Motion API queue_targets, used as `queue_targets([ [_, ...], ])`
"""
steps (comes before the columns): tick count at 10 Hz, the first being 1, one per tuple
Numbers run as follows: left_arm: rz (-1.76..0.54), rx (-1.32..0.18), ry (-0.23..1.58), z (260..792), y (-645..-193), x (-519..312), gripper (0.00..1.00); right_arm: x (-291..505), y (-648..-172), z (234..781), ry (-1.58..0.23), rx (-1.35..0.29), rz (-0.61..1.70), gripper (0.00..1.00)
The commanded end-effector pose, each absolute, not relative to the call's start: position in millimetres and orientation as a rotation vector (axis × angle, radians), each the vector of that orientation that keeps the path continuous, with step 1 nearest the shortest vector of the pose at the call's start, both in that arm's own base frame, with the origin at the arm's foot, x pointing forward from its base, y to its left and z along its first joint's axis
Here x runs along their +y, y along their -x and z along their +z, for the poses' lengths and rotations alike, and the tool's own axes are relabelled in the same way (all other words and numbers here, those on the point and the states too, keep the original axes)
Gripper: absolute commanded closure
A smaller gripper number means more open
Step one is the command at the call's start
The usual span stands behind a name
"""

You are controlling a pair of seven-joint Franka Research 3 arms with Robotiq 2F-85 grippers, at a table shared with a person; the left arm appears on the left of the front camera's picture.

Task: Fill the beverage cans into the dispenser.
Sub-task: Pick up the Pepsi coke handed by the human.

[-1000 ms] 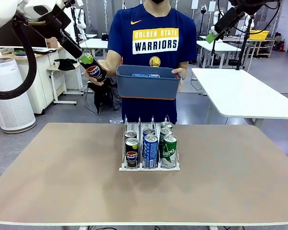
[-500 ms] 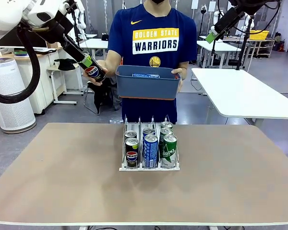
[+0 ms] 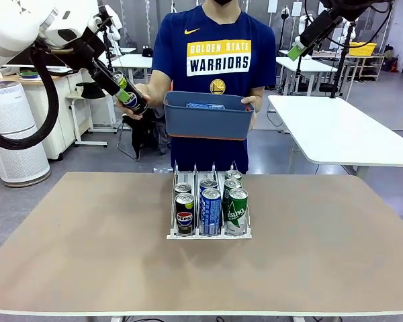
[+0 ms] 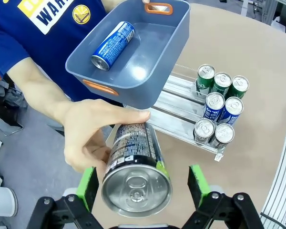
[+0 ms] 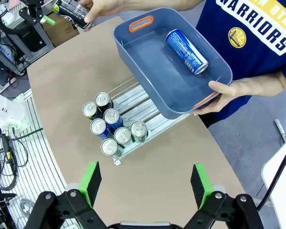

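Brown table lies far under both arms, and a person stands at its far side. The left gripper is wide open and grips nothing. A black can lies between its two green pads, with the silver top toward the wrist. The person's hand holds this can from its far end. The can sits close to one pad, and a clear gap shows at the other pad.

Beyond the fingertips the person carries a blue-grey tub with one blue can inside. Farther beyond and lower is the dispenser. The loaded cans, seven of them, stand at its front end, and the back of its lanes is free.

The right gripper is also fully open and empty, high up, with the dispenser below and ahead of it.

The step in hand seems to be taking the black can from the hand. To do it well, I think the left gripper should first bring the can to the middle between the pads. It should then close on the can's body, clear of the person's fingers. The force should be moderate, because thin aluminium probably dents. The arm should draw away only when the hand lets go.
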State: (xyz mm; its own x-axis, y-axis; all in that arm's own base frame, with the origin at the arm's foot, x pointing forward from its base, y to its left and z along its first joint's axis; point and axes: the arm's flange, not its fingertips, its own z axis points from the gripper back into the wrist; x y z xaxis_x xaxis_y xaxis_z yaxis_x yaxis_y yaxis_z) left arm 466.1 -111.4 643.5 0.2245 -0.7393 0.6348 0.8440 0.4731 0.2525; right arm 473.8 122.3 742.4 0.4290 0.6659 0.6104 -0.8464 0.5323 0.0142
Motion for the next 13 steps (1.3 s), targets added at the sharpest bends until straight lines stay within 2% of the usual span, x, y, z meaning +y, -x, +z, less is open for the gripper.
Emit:
queue_targets([
  [1, -1.126, -0.8, 0.178, 643.5, -475.7, -107.8, 0.0, 121.1, -473.1, 742.2, -0.352, -0.604, 0.977, 0.0],
  [7, -1.101, -0.776, 0.148, 644.6, -469.3, -116.0, 0.0, 121.1, -473.1, 742.2, -0.352, -0.604, 0.977, 0.0],
  [8, -1.103, -0.757, 0.138, 646.2, -469.5, -114.6, 0.6, 121.1, -473.1, 742.2, -0.352, -0.604, 0.977, 0.0],
  [9, -1.105, -0.747, 0.142, 646.9, -469.7, -113.6, 0.6, 121.1, -473.1, 742.2, -0.352, -0.604, 0.977, 0.0],
  [10, -1.098, -0.754, 0.141, 646.4, -470.9, -114.5, 1.0, 121.1, -473.1, 742.2, -0.352, -0.604, 0.977, 0.0],
  [11, -1.097, -0.753, 0.139, 646.5, -471.2, -115.0, 0.65, 121.1, -473.1, 742.2, -0.352, -0.604, 0.977, 0.0],
  [12, -1.098, -0.75, 0.139, 646.5, -470.8, -114.2, 1.0, 121.1, -473.1, 742.2, -0.352, -0.604, 0.977, 0.0],
  [13, -1.095, -0.756, 0.142, 646.5, -471.2, -113.9, 1.0, 121.1, -473.1, 742.2, -0.352, -0.604, 0.977, 0.0],
])
